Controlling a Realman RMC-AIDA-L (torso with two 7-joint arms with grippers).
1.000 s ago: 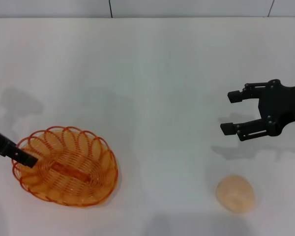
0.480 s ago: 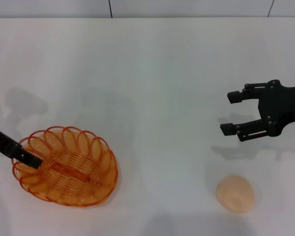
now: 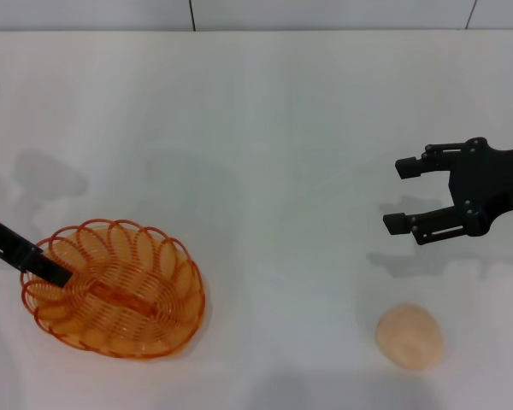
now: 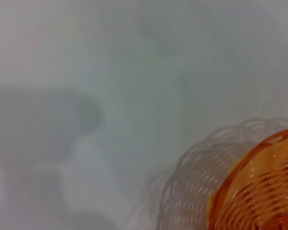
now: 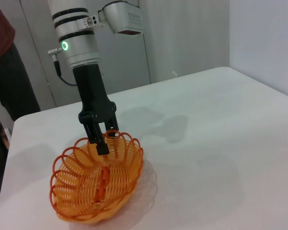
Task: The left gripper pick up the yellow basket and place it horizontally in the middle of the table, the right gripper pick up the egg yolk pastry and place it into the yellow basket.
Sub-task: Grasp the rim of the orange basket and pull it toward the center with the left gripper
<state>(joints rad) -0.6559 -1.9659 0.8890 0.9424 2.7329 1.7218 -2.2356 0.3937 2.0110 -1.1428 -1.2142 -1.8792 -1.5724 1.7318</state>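
Observation:
The yellow basket (image 3: 115,290) sits on the white table (image 3: 265,128) at the front left; it also shows in the right wrist view (image 5: 98,184) and the left wrist view (image 4: 259,191). My left gripper (image 3: 58,275) is at the basket's left rim. In the right wrist view the left gripper (image 5: 100,141) has its fingers closing over that rim, one inside and one outside. The egg yolk pastry (image 3: 409,336) lies at the front right. My right gripper (image 3: 400,195) hovers open and empty behind the pastry, apart from it.
The table's far edge meets a grey wall (image 3: 325,13). A person in dark red (image 5: 2,57) stands beyond the table's left end, behind the left arm.
The left arm's finger has shifted slightly along the basket's left rim. The basket, the pastry and the right gripper have stayed in place.

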